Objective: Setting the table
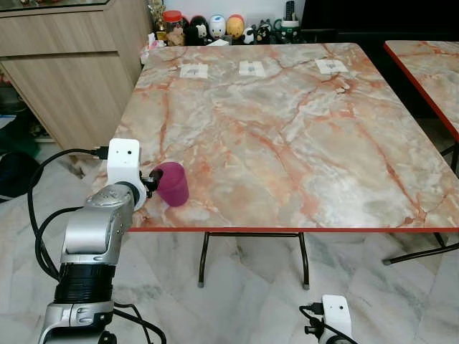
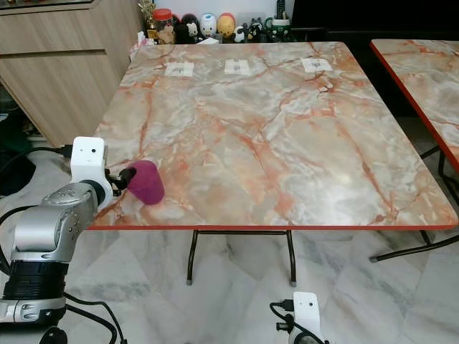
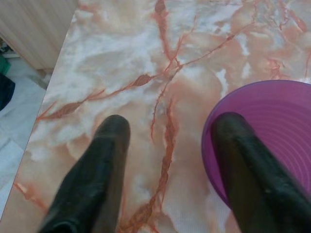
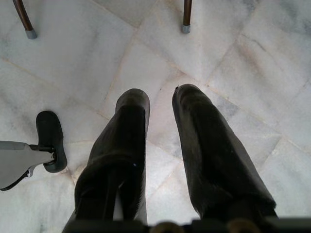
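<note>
A purple cup (image 1: 173, 183) stands upright at the lower left of the frame, near the front edge of the marble-patterned worktop (image 1: 287, 143), with the left tool (image 3: 170, 141) at its rim. The wrist view shows the fingers spread, one (image 3: 243, 160) inside the cup's mouth and the other (image 3: 104, 160) well outside over bare marble, so the tool reads as released rather than clamped on the wall. Three white cards (image 1: 252, 69) lie in a row near the far edge, and figurines (image 1: 215, 27) line the wall behind. The right tool (image 4: 160, 104) hangs idle over the tiled floor (image 4: 243, 58), fingers slightly parted and holding nothing. Judging by the lone cup, the setting has barely begun.
</note>
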